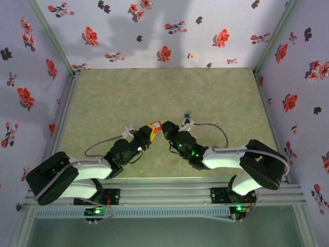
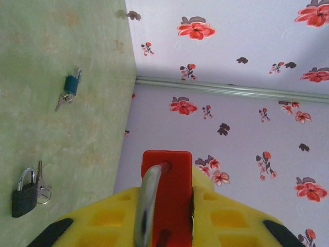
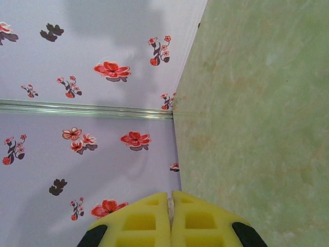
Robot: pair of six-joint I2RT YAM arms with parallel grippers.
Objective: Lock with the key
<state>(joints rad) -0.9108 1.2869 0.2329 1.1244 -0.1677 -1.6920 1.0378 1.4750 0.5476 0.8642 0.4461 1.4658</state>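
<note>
- Left gripper (image 1: 148,135): clamped on the red padlock (image 2: 169,180), which it holds off the green table (image 1: 154,92) and turned toward the other arm (presumably to present the keyhole). The keyhole is hidden, and the shackle's lower end is cut off.
- Right gripper (image 3: 170,218): yellow pads pressed together, just beside the lock. A pale sliver at the seam is perhaps the key (too thin to tell).
- Blue padlock (image 1: 186,115) and black padlock (image 2: 24,194): spares lying on the table, keys beside them.
</note>
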